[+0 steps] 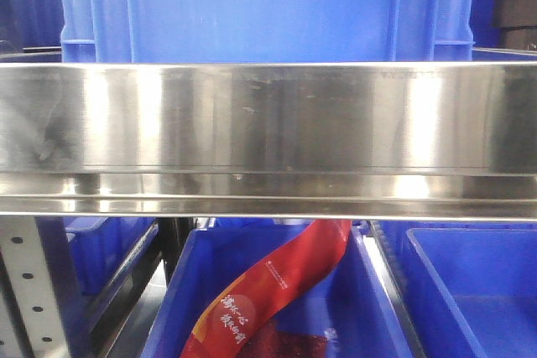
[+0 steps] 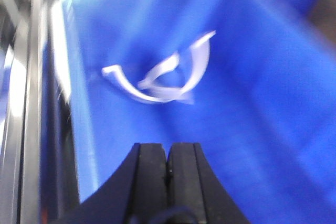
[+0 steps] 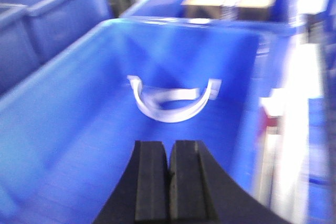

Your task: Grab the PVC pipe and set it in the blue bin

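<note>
In the front view a steel shelf rail [image 1: 268,136] spans the middle of the frame, with a large blue crate [image 1: 268,6] above it. Below, at lower centre, an open blue bin [image 1: 369,291] holds a red packet [image 1: 268,291] with white lettering.

In the left wrist view the left claw [image 2: 168,163] sits at bottom centre, its two black pads pressed together with nothing between them. Above it, near the middle of the frame, curved white pipe pieces [image 2: 163,80] lie on the floor of a blue bin [image 2: 262,103]; the view is blurred.

In the right wrist view the right claw [image 3: 169,166] is likewise together and empty at bottom centre. A curved white pipe piece [image 3: 173,100] rests on the bin floor [image 3: 79,129] at mid-frame, near the far wall. A brown box [image 3: 233,1] sits in another bin at the top.
</note>
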### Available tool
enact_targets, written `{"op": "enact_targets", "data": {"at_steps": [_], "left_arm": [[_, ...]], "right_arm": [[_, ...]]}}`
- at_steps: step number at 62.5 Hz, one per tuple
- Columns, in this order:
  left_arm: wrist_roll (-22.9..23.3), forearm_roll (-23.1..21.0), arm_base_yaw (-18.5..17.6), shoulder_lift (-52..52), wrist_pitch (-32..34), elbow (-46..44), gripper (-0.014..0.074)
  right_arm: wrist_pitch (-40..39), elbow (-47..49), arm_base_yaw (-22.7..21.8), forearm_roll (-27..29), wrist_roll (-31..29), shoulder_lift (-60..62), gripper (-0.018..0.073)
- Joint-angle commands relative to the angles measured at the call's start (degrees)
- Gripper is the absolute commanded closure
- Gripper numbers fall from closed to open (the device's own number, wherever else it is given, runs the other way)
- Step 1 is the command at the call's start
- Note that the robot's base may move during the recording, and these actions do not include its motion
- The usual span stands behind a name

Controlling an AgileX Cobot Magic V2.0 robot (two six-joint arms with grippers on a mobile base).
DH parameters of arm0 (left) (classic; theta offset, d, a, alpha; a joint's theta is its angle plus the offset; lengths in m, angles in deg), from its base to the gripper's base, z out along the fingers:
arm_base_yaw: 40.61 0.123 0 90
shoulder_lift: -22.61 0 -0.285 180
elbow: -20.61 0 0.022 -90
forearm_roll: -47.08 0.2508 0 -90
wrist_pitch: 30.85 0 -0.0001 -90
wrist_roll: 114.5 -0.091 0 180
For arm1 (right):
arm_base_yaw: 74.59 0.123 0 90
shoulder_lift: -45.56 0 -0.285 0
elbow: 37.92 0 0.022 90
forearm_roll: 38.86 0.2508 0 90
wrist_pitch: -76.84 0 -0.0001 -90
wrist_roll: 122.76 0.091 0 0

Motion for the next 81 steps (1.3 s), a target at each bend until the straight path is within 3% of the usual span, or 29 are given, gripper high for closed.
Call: {"op": "enact_targets", "data": {"at_steps": [1, 11, 25, 38, 57, 70, 81], "left_arm": [[-2.71, -1.1, -2.34, 2.04, 1.67, 1.76, 0.0707], [-2.71, -2.11, -3.14, 5.76, 3.87, 8.18, 0.0707], [-2.71, -2.34, -3.14, 13.45, 14.88, 23.79, 0.0707], [-2.26, -2.51, -2.4, 22.73, 25.21, 38.87, 0.0707], [0.58, -3.14, 6.28, 37.02, 40.37, 56.55, 0.0707], [0.58, -3.14, 10.83, 47.28, 42.18, 66.81, 0.0707], [0.58, -3.14, 13.67, 56.76, 42.18, 75.97, 0.0707]], "right_arm": [[1.4, -1.13, -0.26, -2.54, -0.11, 1.26, 0.0727], [-1.38, -9.6, -0.26, -3.24, -0.11, 4.44, 0.0727], [-16.23, -26.46, -0.26, -3.24, -0.11, 14.51, 0.0727], [-25.81, -37.34, -2.38, -7.44, -0.11, 25.36, 0.0727], [-22.72, -40.36, -11.89, -7.6, -0.11, 33.1, 0.0727], [-18.12, -42.49, -12.3, -7.6, -0.11, 35.63, 0.0727], [-23.2, -51.87, -12.3, -4.62, -0.11, 41.99, 0.0727]]}}
